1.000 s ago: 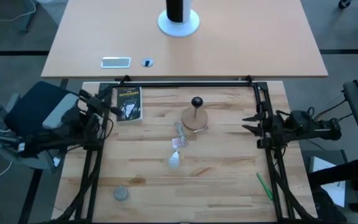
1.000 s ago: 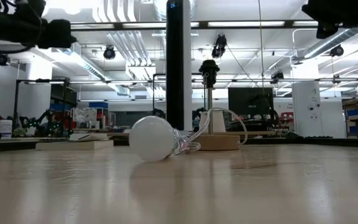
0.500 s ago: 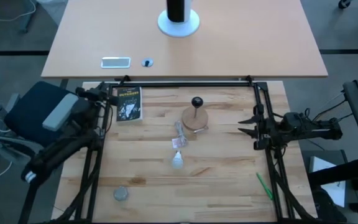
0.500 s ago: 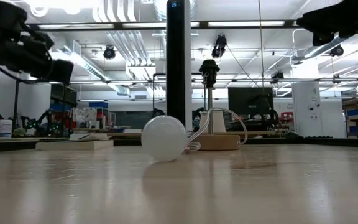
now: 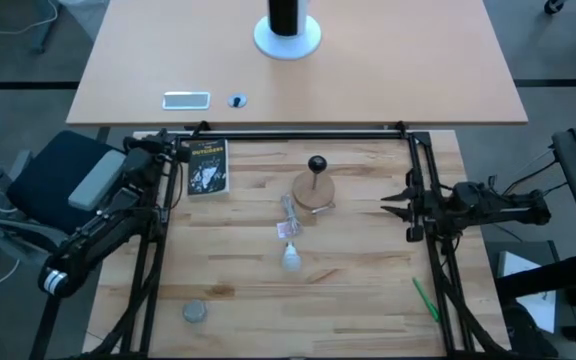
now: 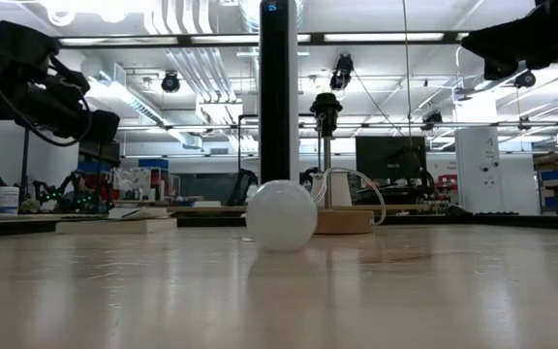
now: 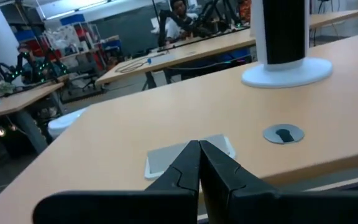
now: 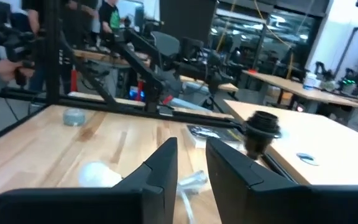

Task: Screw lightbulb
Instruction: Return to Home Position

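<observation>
Plainly, the lightbulb (image 5: 291, 258) lies loose on the bare wood of the bench (image 5: 368, 285). It is out of the black lamp socket (image 5: 317, 164) and sits just past the crumpled clear wrapper (image 5: 288, 222), on the side toward the front edge. Nothing holds or blocks it, and being round, it would likely roll at any jolt to the frame. The worst case is that it rolls off the front, or away from where a later grasp expects it.

The left gripper (image 7: 197, 149), fingers pressed together on nothing, is drawn back to the rear left corner by the book (image 5: 206, 166). The right gripper (image 8: 190, 152), with a narrow gap between its fingers, waits at the right rail, level with the lamp's wooden base (image 5: 314, 192). Both are well apart from the bulb, so neither could catch it. Another risk is a fresh approach snagging the wrapper.
</observation>
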Controlling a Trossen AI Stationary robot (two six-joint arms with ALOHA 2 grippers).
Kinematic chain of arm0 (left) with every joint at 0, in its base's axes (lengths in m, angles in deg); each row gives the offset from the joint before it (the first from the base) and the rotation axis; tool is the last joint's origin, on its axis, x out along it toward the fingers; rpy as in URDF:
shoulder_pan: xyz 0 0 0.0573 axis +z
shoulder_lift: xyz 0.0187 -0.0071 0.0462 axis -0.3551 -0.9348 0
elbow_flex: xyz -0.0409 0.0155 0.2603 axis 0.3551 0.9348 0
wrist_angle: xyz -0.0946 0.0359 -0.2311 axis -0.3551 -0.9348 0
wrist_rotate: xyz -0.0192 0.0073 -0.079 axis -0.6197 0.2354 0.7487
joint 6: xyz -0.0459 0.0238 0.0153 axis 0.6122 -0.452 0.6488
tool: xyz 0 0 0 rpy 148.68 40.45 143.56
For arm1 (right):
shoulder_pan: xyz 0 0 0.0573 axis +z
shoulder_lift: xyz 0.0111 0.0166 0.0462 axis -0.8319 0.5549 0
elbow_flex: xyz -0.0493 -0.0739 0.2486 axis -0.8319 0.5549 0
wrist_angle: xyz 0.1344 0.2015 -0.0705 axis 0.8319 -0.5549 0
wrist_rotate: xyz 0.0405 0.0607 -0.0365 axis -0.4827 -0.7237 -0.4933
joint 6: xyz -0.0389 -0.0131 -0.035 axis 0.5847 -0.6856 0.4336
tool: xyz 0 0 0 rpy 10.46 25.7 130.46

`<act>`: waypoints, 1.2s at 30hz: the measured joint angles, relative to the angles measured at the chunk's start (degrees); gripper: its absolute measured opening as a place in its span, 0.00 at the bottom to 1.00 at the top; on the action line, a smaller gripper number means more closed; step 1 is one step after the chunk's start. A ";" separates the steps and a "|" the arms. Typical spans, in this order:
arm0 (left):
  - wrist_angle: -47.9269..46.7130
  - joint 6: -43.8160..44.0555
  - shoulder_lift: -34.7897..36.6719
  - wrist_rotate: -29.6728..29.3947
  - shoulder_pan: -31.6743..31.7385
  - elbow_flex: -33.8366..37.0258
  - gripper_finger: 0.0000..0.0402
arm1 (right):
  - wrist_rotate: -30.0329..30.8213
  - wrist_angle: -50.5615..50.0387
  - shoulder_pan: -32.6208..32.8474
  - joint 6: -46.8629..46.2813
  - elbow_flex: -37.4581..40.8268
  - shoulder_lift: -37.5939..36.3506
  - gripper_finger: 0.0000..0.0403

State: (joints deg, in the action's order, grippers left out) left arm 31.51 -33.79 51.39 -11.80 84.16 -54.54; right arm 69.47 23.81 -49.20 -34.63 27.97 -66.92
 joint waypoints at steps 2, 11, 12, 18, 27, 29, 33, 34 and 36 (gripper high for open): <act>0.04 0.98 0.00 -0.50 -0.22 0.02 0.00 | -2.21 4.32 0.00 1.09 2.84 0.03 0.17; 0.11 1.30 0.50 -0.84 -0.25 0.02 0.00 | -6.51 10.51 0.05 8.75 6.66 -3.35 0.06; 0.16 1.30 0.50 -0.88 -0.25 0.03 0.00 | -6.51 11.90 0.02 10.46 7.35 -3.29 0.05; 0.07 1.30 0.50 -0.87 -0.25 0.02 0.00 | -11.23 18.19 0.07 15.00 11.84 -3.04 0.00; 0.07 1.30 0.54 -0.88 -0.25 0.04 0.00 | -8.02 15.01 -0.09 5.58 11.86 -2.12 0.00; 0.09 1.30 0.54 -0.88 -0.25 0.04 0.00 | -7.99 14.70 -0.09 2.93 11.86 -2.12 0.00; 0.09 1.30 0.54 -0.88 -0.25 0.04 0.00 | -7.96 14.46 -0.09 0.38 11.86 -2.10 0.01; 0.09 1.30 0.54 -0.88 -0.26 0.04 0.00 | -7.96 14.43 -0.09 0.35 11.86 -2.10 0.01; 0.09 1.30 0.54 -0.88 -0.25 0.04 0.00 | -7.96 14.41 -0.09 0.50 11.86 -2.10 0.00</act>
State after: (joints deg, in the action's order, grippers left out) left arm 31.61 -32.49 51.93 -12.68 83.91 -54.50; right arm 61.51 38.23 -49.29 -34.13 39.82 -69.02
